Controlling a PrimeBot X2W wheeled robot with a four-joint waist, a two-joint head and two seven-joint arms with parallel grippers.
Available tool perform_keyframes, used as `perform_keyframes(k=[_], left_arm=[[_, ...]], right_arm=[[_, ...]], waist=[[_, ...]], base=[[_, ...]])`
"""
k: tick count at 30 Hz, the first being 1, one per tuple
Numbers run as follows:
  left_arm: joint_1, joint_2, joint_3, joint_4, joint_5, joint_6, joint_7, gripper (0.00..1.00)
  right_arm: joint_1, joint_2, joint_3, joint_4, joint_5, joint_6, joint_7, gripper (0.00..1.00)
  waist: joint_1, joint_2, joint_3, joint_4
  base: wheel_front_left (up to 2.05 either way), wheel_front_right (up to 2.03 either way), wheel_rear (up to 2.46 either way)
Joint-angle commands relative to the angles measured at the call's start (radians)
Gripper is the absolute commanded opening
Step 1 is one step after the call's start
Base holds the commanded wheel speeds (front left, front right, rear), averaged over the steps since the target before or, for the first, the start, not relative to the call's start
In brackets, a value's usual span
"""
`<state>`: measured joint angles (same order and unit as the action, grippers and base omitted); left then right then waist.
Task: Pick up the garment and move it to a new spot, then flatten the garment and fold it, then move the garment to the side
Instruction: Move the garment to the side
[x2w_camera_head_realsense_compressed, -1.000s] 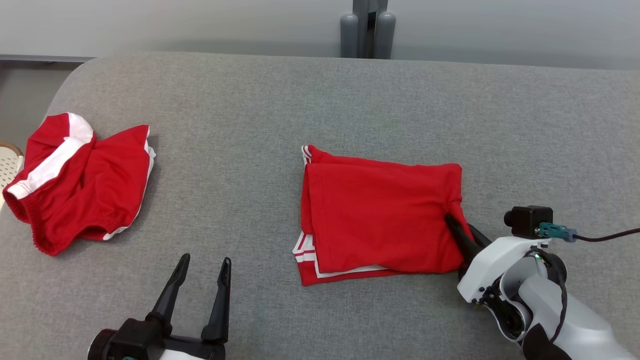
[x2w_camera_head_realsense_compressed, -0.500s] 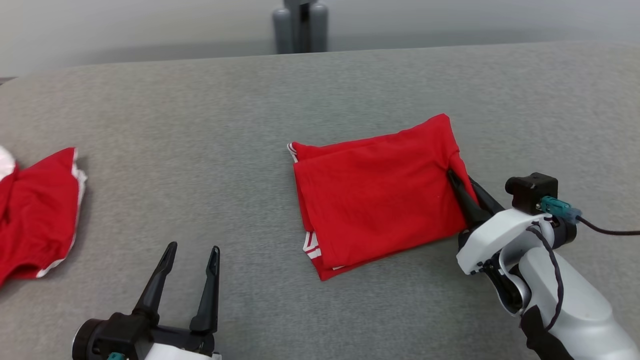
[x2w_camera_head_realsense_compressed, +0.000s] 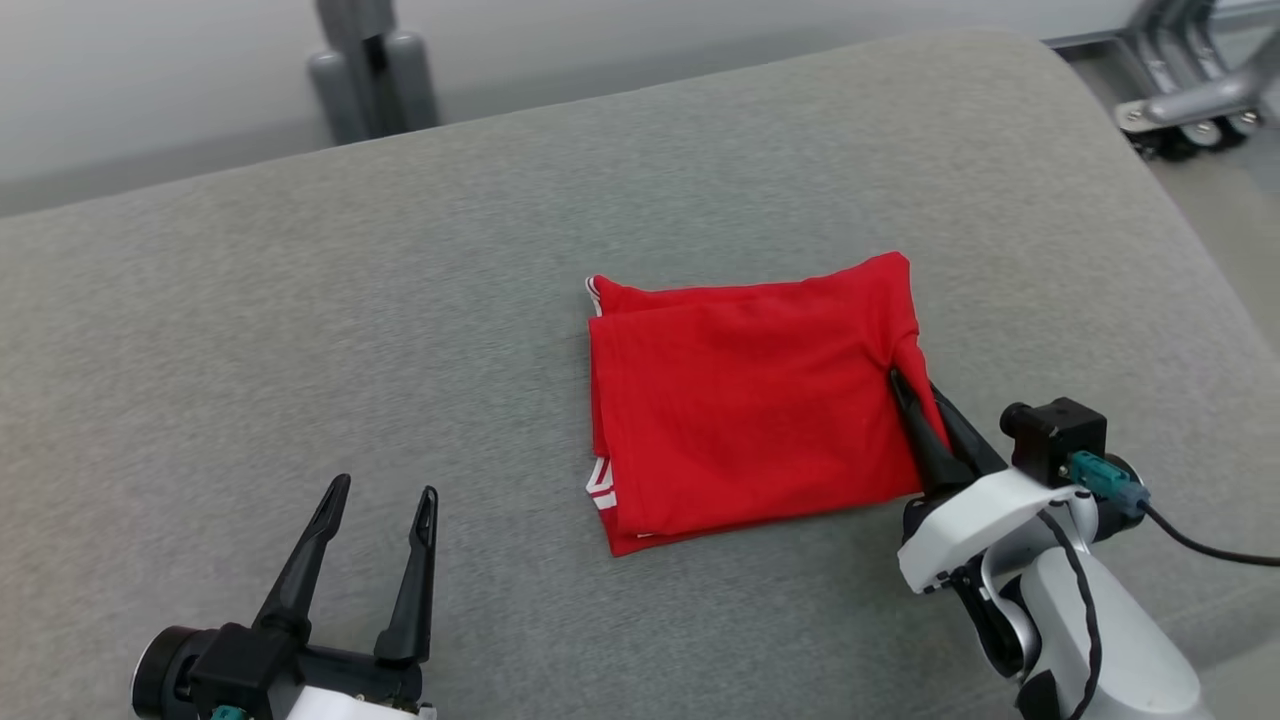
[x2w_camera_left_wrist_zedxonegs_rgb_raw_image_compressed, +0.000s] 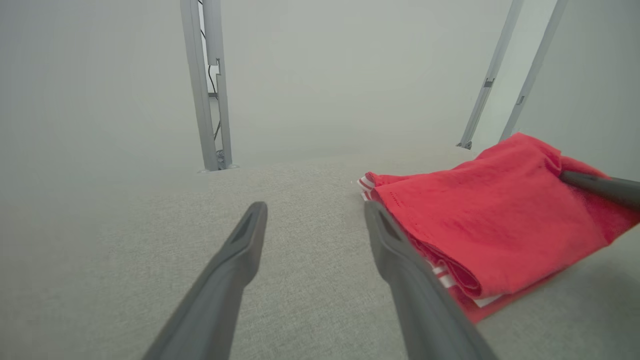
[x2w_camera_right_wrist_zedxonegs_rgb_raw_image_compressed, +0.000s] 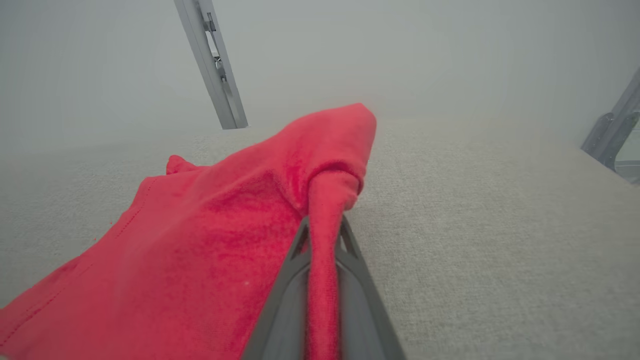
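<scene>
We pinch the bunched right edge of the folded red garment (x2w_camera_head_realsense_compressed: 740, 400), lying midway on the grey table (x2w_camera_head_realsense_compressed: 300, 350), between the fingers of the right gripper (x2w_camera_head_realsense_compressed: 912, 385), while the left gripper (x2w_camera_head_realsense_compressed: 385, 487) stands spread and empty; dragging by that edge alone could skew the layers and undo the fold. The right wrist view shows cloth rolled tight between the fingers, unclear from the head view

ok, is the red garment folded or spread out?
Folded: the red garment lies as a compact rectangle, white-striped lower layers peeking out at its near-left corner. The right gripper pinches its right edge.
</scene>
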<state>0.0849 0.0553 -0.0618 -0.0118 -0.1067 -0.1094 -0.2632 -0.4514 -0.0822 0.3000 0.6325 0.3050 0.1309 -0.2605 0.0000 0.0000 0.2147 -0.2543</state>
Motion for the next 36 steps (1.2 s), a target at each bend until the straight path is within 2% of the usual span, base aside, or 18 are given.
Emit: perform_keyframes(k=[1,9,15,28,36], left_arm=[[0.002,0.007,0.002,-0.004,0.004,-0.005,-0.002,1.00],[0.002,0.016,0.001,-0.010,0.017,-0.010,-0.002,1.00],[-0.022,0.024,-0.010,-0.023,0.025,-0.013,-0.002,1.00],[-0.132,0.085,-0.069,-0.142,0.027,-0.021,0.002,1.00],[-0.221,0.136,-0.098,-0.268,-0.009,-0.021,0.050,1.00]], right_arm=[[0.011,0.000,-0.006,-0.004,-0.004,0.000,-0.007,0.00],[0.033,0.018,-0.019,-0.021,-0.025,0.000,-0.007,0.00],[0.011,0.021,-0.029,-0.024,-0.027,0.000,-0.007,0.00],[-0.174,-0.047,-0.156,-0.035,-0.135,0.000,-0.007,0.00],[-0.341,-0.092,-0.405,-0.024,-0.275,0.000,-0.007,0.00]], waist=[[0.0000,0.0000,-0.001,-0.043],[0.0000,0.0000,0.008,-0.141],[0.0000,0.0000,0.039,-0.150],[0.0000,0.0000,0.211,-0.019],[0.0000,0.0000,0.352,0.056]], base=[[0.00,0.00,0.00],[0.00,0.00,0.00],[0.00,0.00,0.00],[0.00,0.00,0.00],[0.00,0.00,0.00]])
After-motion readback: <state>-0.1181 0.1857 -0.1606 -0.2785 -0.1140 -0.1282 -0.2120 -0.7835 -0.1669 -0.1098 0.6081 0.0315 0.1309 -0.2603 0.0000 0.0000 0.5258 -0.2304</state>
